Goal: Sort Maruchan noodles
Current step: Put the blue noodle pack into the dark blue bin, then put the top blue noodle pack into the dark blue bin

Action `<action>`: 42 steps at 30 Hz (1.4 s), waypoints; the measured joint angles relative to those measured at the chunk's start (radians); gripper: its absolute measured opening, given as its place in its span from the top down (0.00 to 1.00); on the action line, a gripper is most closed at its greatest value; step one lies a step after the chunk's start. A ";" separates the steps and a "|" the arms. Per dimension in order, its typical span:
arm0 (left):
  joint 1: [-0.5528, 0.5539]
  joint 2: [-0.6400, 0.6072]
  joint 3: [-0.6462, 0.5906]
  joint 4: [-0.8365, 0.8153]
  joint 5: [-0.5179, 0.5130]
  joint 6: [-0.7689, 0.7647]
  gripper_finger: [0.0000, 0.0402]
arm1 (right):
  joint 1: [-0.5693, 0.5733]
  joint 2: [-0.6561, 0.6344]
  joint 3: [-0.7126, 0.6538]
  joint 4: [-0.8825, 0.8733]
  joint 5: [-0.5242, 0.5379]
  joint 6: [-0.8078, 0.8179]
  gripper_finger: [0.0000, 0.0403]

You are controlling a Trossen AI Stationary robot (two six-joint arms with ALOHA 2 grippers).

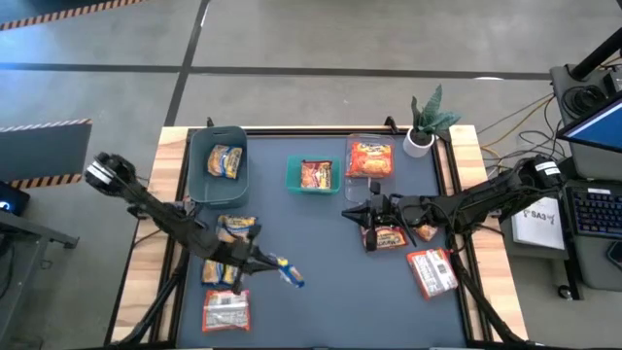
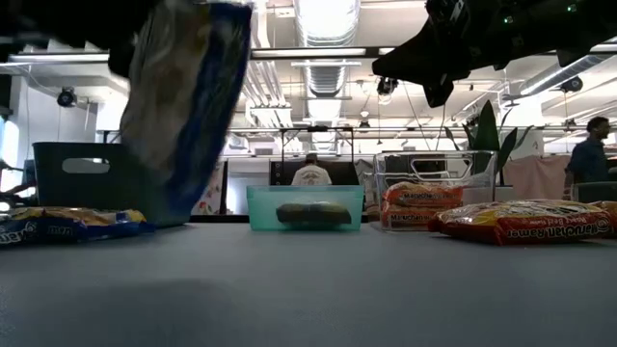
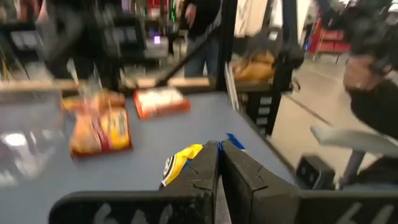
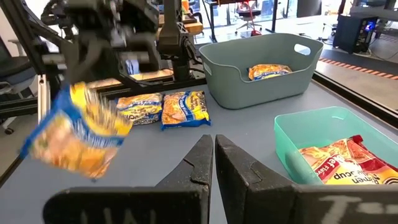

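Note:
My left gripper [image 1: 260, 261] is over the near-left part of the table, shut on a yellow-and-blue noodle packet [image 1: 290, 273], which shows large in the low view [image 2: 183, 106] and blurred in the right wrist view [image 4: 74, 134]. My right gripper [image 1: 367, 216] is shut and empty. It hovers above an orange-red packet [image 1: 389, 237] lying flat on the table, and shows raised in the low view [image 2: 439, 92]. Two more yellow-and-blue packets [image 1: 236, 227] lie flat near the left arm. A red-and-white packet [image 1: 225, 309] lies at the near-left and another [image 1: 431, 272] at the near-right. My left gripper pinches the yellow-and-blue packet by one edge [image 3: 198, 155] between its two fingers, coming from the table's left. The packet hangs tilted below the fingers [image 4: 74, 134], lifted off the table.
Along the far side stand a grey-blue bin [image 1: 206, 146] holding a yellow packet, a small teal bin [image 1: 292, 175] with an orange-red packet and a clear bin [image 1: 352, 144] with orange-red packets. A potted plant [image 1: 426, 122] stands at the far-right corner. People move in the room beyond.

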 joint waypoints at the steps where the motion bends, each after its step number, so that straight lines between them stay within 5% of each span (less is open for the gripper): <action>1: 0.000 -0.037 0.000 -0.011 0.000 0.022 1.00 | 0.000 0.000 0.000 0.000 0.000 0.000 0.98; 7: 0.003 -0.257 0.038 -0.194 -0.078 0.167 1.00 | 0.000 0.000 0.000 0.000 0.000 0.000 0.98; 16: 0.031 -0.479 0.293 -0.862 -0.616 0.351 1.00 | 0.000 0.000 0.000 -0.001 0.000 -0.001 0.98; 24: 0.198 -0.509 0.517 -1.446 -1.033 0.277 1.00 | 0.000 0.000 0.000 -0.003 0.000 -0.006 0.98; 28: 0.366 -0.524 0.535 -1.599 -1.012 0.172 1.00 | 0.000 0.000 0.000 -0.005 0.000 -0.007 0.98; 36: 0.735 -0.482 0.494 -1.610 -0.893 0.183 1.00 | 0.000 0.000 0.000 -0.007 0.001 -0.008 0.98; 42: 0.879 -0.429 0.489 -1.609 -0.737 0.201 1.00 | 0.000 0.000 0.000 -0.014 0.001 -0.002 0.98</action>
